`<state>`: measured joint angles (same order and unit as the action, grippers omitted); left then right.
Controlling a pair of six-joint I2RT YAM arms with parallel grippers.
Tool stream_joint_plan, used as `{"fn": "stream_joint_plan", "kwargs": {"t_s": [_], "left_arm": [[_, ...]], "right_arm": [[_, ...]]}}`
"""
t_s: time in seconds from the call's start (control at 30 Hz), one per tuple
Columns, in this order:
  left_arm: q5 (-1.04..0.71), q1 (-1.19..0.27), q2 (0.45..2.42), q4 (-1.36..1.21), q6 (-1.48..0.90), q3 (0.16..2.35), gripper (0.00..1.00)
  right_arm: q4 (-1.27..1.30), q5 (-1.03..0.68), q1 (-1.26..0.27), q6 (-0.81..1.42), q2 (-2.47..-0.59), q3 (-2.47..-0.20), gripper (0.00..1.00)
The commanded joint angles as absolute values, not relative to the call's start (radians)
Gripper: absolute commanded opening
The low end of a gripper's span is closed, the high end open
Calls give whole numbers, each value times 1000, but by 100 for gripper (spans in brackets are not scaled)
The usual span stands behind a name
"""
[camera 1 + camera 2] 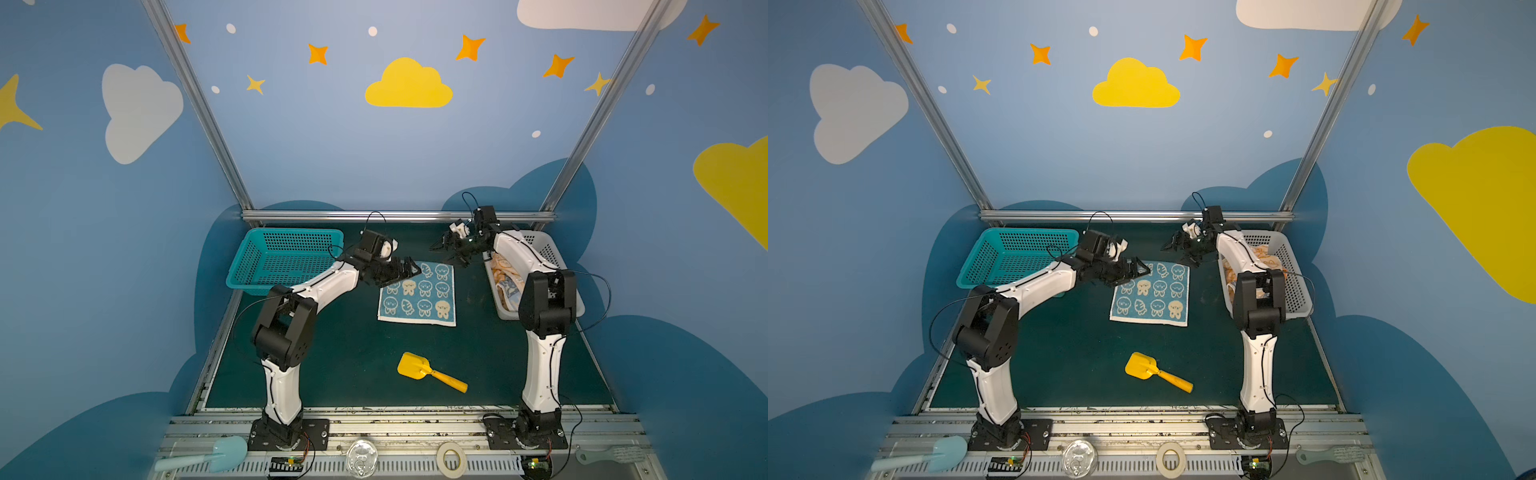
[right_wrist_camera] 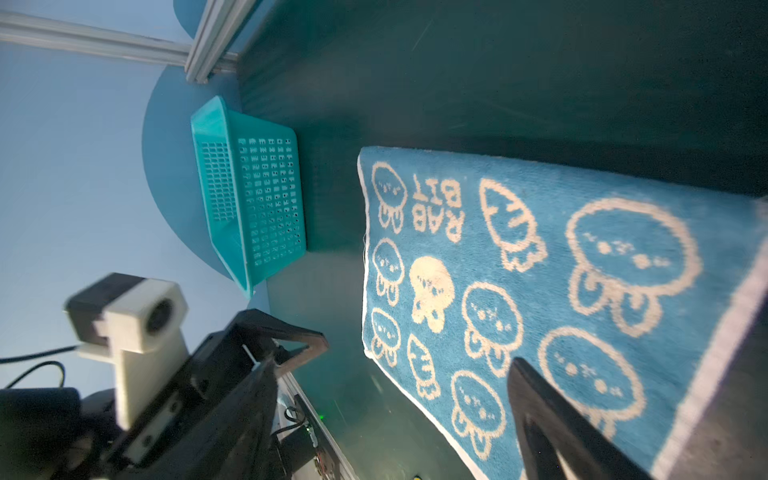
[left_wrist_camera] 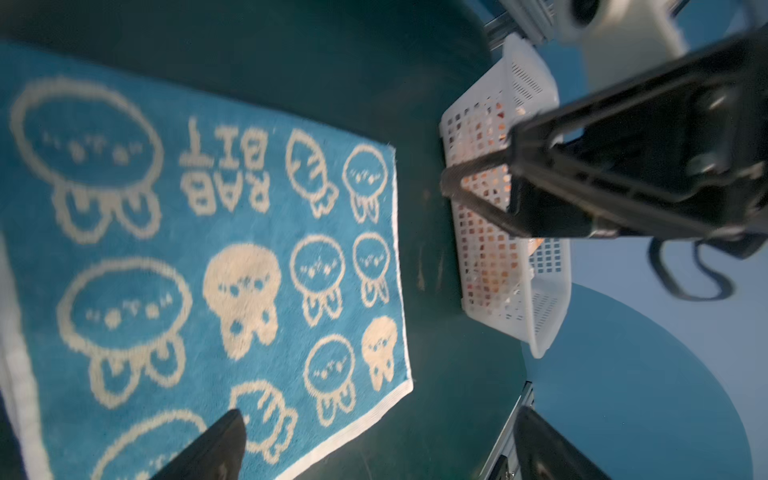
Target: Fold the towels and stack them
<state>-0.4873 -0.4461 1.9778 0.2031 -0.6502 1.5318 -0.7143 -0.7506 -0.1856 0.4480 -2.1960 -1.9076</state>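
Note:
A blue-and-cream towel [image 1: 417, 295] [image 1: 1152, 293] printed with rabbit faces lies flat and unfolded on the dark green table, seen close in both wrist views [image 3: 208, 270] [image 2: 540, 291]. Orange-and-cream towels [image 1: 503, 270] [image 1: 1266, 254] lie crumpled in the white basket [image 1: 548, 249] [image 1: 1296, 286] at the right. My left gripper [image 1: 409, 270] [image 1: 1140, 270] [image 3: 378, 415] hangs open over the blue towel's far left corner, holding nothing. Just above the far right corner my right gripper [image 1: 446, 253] [image 1: 1179, 254] [image 2: 392, 365] is open too, with nothing between its fingers.
A teal basket [image 1: 282, 257] [image 1: 1013, 257] [image 2: 249, 199] with nothing showing in it stands at the back left. A yellow toy shovel [image 1: 430, 371] [image 1: 1156, 371] lies on the table nearer the front. A tape roll [image 1: 451, 457] and small utensils rest on the front rail.

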Motion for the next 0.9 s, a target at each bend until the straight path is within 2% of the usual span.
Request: {"fn": "stream_joint_plan", "kwargs": {"t_s": [0.0,0.27,0.73,0.87], "left_arm": [[-520,-429,2100,313,-609,1630,100],[-571,-395,2285,376,-594,1770,100],[-559,-385,2201,280,-655,1505,100],[-549,-385,2181,309,-642,1478,100]], "right_arm": [[-751,-740,-189,447,-2267,-1944,86],[-834,-709,-193,458,-2420,-2110,86],[-1055,-481,-255,336,-2568,-2324,86],[-1046,-480,-286,344,-2550,-2270,86]]}}
